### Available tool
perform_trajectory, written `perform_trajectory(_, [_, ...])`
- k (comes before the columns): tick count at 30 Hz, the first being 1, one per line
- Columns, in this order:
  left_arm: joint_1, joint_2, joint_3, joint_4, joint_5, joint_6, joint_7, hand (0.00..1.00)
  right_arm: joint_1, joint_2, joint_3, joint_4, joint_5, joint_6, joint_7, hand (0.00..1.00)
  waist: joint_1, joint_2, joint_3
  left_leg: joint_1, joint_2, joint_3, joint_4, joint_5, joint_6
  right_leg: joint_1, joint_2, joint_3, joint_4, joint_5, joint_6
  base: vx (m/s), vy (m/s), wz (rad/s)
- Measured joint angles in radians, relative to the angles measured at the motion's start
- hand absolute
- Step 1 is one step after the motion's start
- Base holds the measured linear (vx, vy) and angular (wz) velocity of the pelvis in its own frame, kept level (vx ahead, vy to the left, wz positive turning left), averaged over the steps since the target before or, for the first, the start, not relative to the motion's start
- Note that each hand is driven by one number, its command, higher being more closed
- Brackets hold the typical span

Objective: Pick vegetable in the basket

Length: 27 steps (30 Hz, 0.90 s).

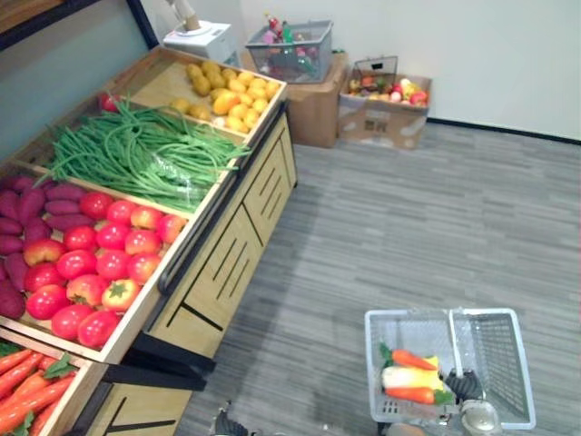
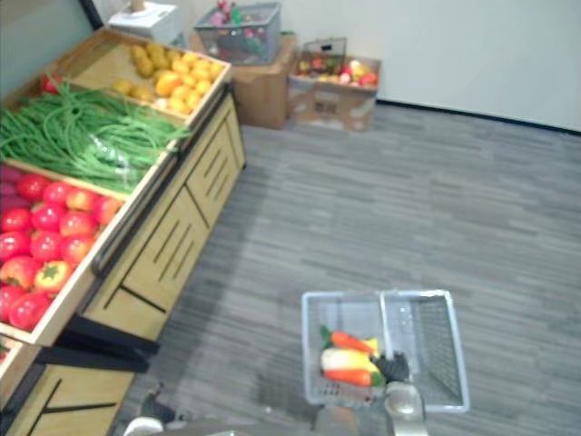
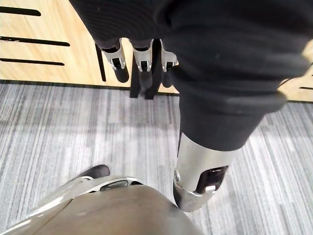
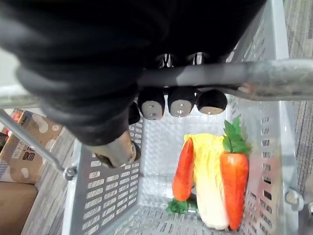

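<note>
Vegetables, two orange carrots with green tops [image 4: 234,182] and a pale yellow-white cabbage [image 4: 208,186], lay side by side on the bottom of the grey perforated plastic basket [image 1: 505,361]. They sat below the right hand [image 4: 181,102] and apart from it. That hand's fingers were curled round the basket's grey metal handle bar [image 4: 254,78]; the right wrist view gave this grip up close. The eye views placed the basket over the grey striped floor [image 1: 381,227], well apart from the light wooden produce stand [image 1: 227,250]. They also gave the stand's bins: red tomatoes [image 1: 91,263], long green beans [image 1: 136,153] and yellow fruit [image 1: 227,91]. In the left wrist view the left hand [image 3: 117,61] hung with fingers straight and slack, holding nothing, near the stand's slotted wooden front.
</note>
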Motion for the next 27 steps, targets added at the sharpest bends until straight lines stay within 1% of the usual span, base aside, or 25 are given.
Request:
perform_trajectory(1, [0.000, 0.001, -0.004, 0.000, 0.000, 0.000, 0.000, 0.00, -0.002, 0.000, -0.001, -0.002, 0.000, 0.000, 0.000, 1.00, -0.002, 0.000, 0.000, 0.000, -0.004, 0.004, -0.002, -0.016, 0.003, -0.013, -0.002, 0.011, 0.007, 0.004, 0.004, -0.14, 0.246, -0.34])
perform_trajectory(2, [0.000, 0.001, -0.004, 0.000, 0.000, 0.000, 0.000, 0.00, -0.009, 0.000, -0.002, -0.004, 0.000, 0.000, -0.001, 1.00, -0.002, -0.001, 0.001, 0.001, -0.014, 0.022, -0.005, -0.052, 0.010, -0.040, -0.006, 0.040, 0.017, 0.019, 0.012, -0.16, 0.224, -0.66])
perform_trajectory(3, [-0.001, 0.008, -0.007, 0.000, 0.001, 0.000, -0.002, 0.00, -0.021, 0.002, -0.005, -0.006, 0.000, 0.000, -0.002, 1.00, 0.000, -0.013, 0.007, 0.001, -0.034, 0.045, -0.013, -0.081, 0.018, -0.067, -0.014, 0.079, 0.018, 0.041, 0.022, -0.18, 0.214, -0.76])
perform_trajectory(4, [-0.003, 0.018, -0.014, 0.000, 0.003, 0.000, -0.001, 0.00, -0.024, 0.006, -0.004, -0.007, -0.001, 0.000, -0.002, 1.00, 0.002, -0.026, 0.010, 0.002, -0.049, 0.061, -0.008, -0.083, 0.022, -0.077, -0.022, 0.102, 0.015, 0.052, 0.022, -0.21, 0.178, -0.82])
perform_trajectory(5, [-0.003, 0.040, -0.034, 0.000, 0.011, 0.000, -0.001, 0.00, -0.022, 0.015, -0.004, -0.013, -0.006, 0.000, -0.004, 1.00, 0.005, -0.046, 0.017, 0.000, -0.070, 0.091, 0.008, -0.095, 0.040, -0.084, -0.039, 0.126, -0.002, 0.076, 0.025, -0.18, 0.114, -0.61])
perform_trajectory(6, [-0.003, 0.044, -0.036, -0.001, 0.017, -0.001, -0.001, 0.00, -0.021, 0.019, -0.004, -0.014, -0.013, 0.000, -0.005, 1.00, 0.006, -0.055, 0.020, -0.002, -0.076, 0.112, 0.021, -0.103, 0.048, -0.084, -0.045, 0.133, -0.013, 0.086, 0.020, -0.21, 0.114, -0.69])
perform_trajectory(7, [0.002, 0.048, -0.034, -0.002, 0.019, 0.000, -0.001, 0.00, -0.023, 0.024, -0.005, -0.015, -0.031, 0.001, -0.007, 1.00, 0.011, -0.060, 0.019, -0.003, -0.073, 0.147, 0.031, -0.111, 0.062, -0.084, -0.052, 0.113, -0.036, 0.056, -0.012, -0.15, 0.057, -0.64])
perform_trajectory(8, [0.004, 0.038, -0.029, -0.004, 0.019, 0.000, -0.001, 0.00, -0.030, 0.023, -0.018, -0.015, -0.035, 0.001, -0.014, 1.00, 0.019, -0.034, 0.025, -0.002, -0.051, 0.170, 0.034, -0.112, 0.065, -0.093, -0.050, 0.050, -0.003, 0.027, -0.061, -0.12, 0.039, -0.53])
perform_trajectory(9, [0.005, 0.032, -0.030, -0.006, 0.019, 0.000, -0.002, 0.00, -0.035, 0.024, -0.025, -0.015, -0.034, 0.000, -0.020, 1.00, 0.017, -0.028, 0.029, -0.001, -0.041, 0.172, 0.037, -0.111, 0.064, -0.101, -0.049, 0.023, 0.068, 0.025, -0.064, -0.03, 0.026, -0.36])
perform_trajectory(10, [0.010, 0.042, -0.029, -0.013, 0.019, 0.000, -0.004, 0.00, -0.031, 0.024, -0.036, -0.015, -0.035, 0.001, -0.024, 1.00, 0.014, -0.039, 0.022, 0.003, -0.046, 0.169, 0.039, -0.111, 0.061, -0.097, -0.045, -0.029, 0.126, 0.002, -0.062, 0.01, 0.032, -0.29])
perform_trajectory(11, [0.013, 0.043, -0.019, -0.013, 0.019, 0.000, -0.004, 0.00, -0.028, 0.021, -0.039, -0.010, -0.035, 0.001, -0.025, 1.00, 0.018, -0.042, 0.021, 0.004, -0.050, 0.171, 0.039, -0.112, 0.059, -0.082, -0.035, -0.030, 0.090, 0.017, -0.041, 0.01, 0.012, -0.24])
perform_trajectory(12, [0.012, 0.043, -0.020, -0.014, 0.019, 0.000, -0.006, 0.00, -0.027, 0.020, -0.039, -0.009, -0.035, 0.001, -0.026, 1.00, 0.018, -0.041, 0.019, 0.001, -0.049, 0.172, 0.037, -0.109, 0.057, -0.079, -0.031, -0.030, 0.074, 0.025, -0.029, -0.01, -0.017, -0.23])
perform_trajectory(14, [0.013, 0.040, -0.018, -0.014, 0.019, -0.001, -0.008, 0.00, -0.025, 0.020, -0.038, -0.002, -0.034, 0.002, -0.024, 1.00, 0.019, -0.040, 0.018, 0.001, -0.044, 0.184, 0.035, -0.105, 0.056, -0.073, -0.015, -0.018, 0.029, 0.047, -0.021, 0.00, -0.046, -0.19])
perform_trajectory(16, [0.012, 0.040, -0.014, -0.014, 0.019, -0.001, -0.011, 0.00, -0.020, 0.021, -0.038, -0.001, -0.034, 0.002, -0.024, 1.00, 0.019, -0.039, 0.016, 0.001, -0.041, 0.189, 0.034, -0.105, 0.055, -0.046, 0.000, -0.013, -0.046, 0.085, -0.026, 0.00, -0.057, -0.21])
perform_trajectory(18, [0.010, 0.039, 0.001, -0.013, 0.019, -0.001, -0.012, 0.00, -0.010, 0.020, -0.035, 0.002, -0.031, 0.003, -0.025, 1.00, 0.022, -0.047, 0.014, 0.001, -0.043, 0.211, 0.034, -0.107, 0.053, -0.012, 0.012, 0.004, -0.155, 0.149, -0.024, -0.02, -0.033, -0.28])
perform_trajectory(20, [0.010, 0.039, 0.009, -0.011, 0.019, 0.000, -0.016, 0.00, -0.006, 0.021, -0.034, 0.010, -0.026, 0.003, -0.025, 1.00, 0.018, -0.046, 0.014, 0.005, -0.040, 0.217, 0.037, -0.108, 0.051, -0.015, 0.018, 0.019, -0.155, 0.151, -0.024, -0.01, -0.028, -0.26])
perform_trajectory(22, [0.007, 0.038, 0.010, -0.008, 0.019, -0.001, -0.020, 0.00, -0.003, 0.021, -0.034, 0.028, -0.024, 0.002, -0.026, 1.00, 0.020, -0.045, 0.014, 0.019, -0.033, 0.217, 0.041, -0.113, 0.043, -0.014, 0.031, 0.037, -0.156, 0.151, -0.025, -0.01, -0.035, -0.31])
perform_trajectory(23, [0.003, 0.035, 0.011, -0.001, 0.019, -0.001, -0.021, 0.00, -0.004, 0.021, -0.034, 0.034, -0.023, 0.001, -0.026, 1.00, 0.019, -0.041, 0.016, 0.022, -0.024, 0.217, 0.057, -0.121, 0.032, -0.011, 0.040, 0.044, -0.160, 0.143, -0.035, -0.03, -0.040, -0.31])
perform_trajectory(26, [-0.006, 0.029, 0.020, 0.009, 0.017, -0.001, -0.020, 0.00, -0.003, 0.021, -0.036, 0.038, -0.009, -0.002, -0.026, 1.00, 0.020, -0.034, 0.020, 0.027, -0.014, 0.209, 0.103, -0.127, 0.028, -0.011, 0.048, 0.066, -0.160, 0.134, -0.036, -0.02, -0.029, -0.30])
perform_trajectory(27, [-0.007, 0.026, 0.020, 0.008, 0.017, -0.002, -0.020, 0.00, -0.003, 0.021, -0.036, 0.039, 0.004, -0.002, -0.026, 1.00, 0.021, -0.030, 0.023, 0.018, -0.014, 0.173, 0.152, -0.127, 0.028, -0.009, 0.048, 0.088, -0.160, 0.134, -0.036, -0.03, -0.019, -0.43])
